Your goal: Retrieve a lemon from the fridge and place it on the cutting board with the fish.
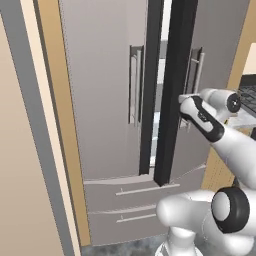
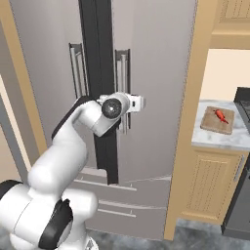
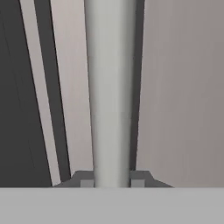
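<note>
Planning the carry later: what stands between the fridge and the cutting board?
In the right base view, a tan cabinet panel stands between the fridge and the counter holding the cutting board.

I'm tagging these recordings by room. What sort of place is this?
A rendered home kitchen, most likely: a tall grey steel French-door fridge, tan wooden cabinets, and a grey-white marble countertop carrying a small brown wooden cutting board.

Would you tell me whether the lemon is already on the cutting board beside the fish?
No, the cutting board on the counter carries just the reddish fish; nothing yellow lies on it.
</note>
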